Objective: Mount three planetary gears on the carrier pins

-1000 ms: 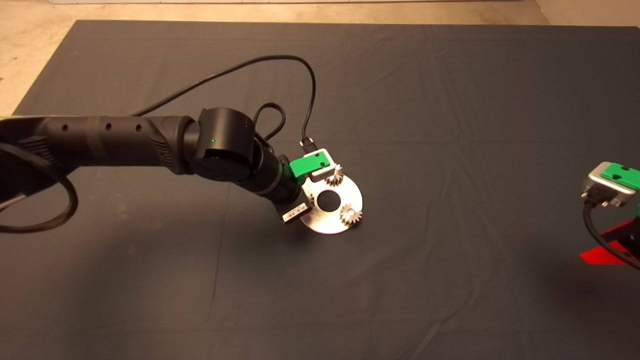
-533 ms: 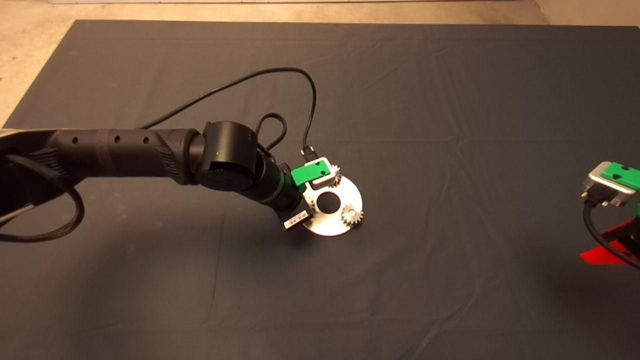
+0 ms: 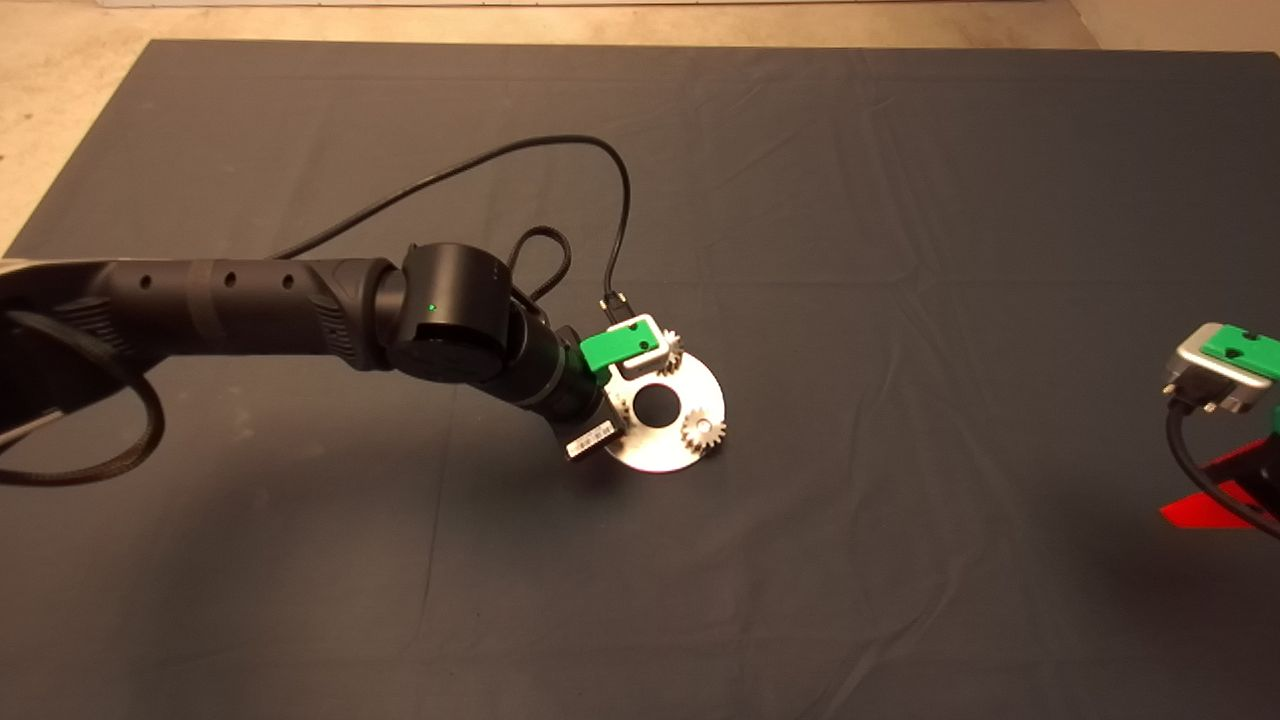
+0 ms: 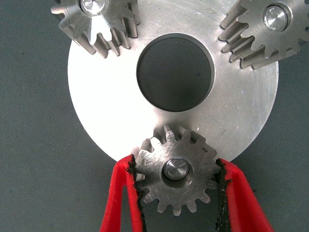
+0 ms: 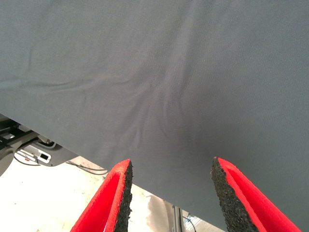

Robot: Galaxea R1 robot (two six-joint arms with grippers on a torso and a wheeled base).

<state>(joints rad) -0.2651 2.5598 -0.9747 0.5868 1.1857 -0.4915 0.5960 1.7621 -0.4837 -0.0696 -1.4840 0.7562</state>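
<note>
On the disc [image 4: 111,121], the left gripper [image 4: 176,193] pinched the third gear [image 4: 176,176] by its toothed rim, a small, rigid, slippery-looking part already on its pin [image 4: 175,168]; the right gripper [image 5: 169,193] waited, partly open.

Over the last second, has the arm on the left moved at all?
Barely. The left gripper has stayed almost in place over the disc.

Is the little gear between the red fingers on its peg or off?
On. In the left wrist view the third gear lies flat on the disc, its pin's shiny tip showing through its bore, with the left gripper shut around it.
</note>
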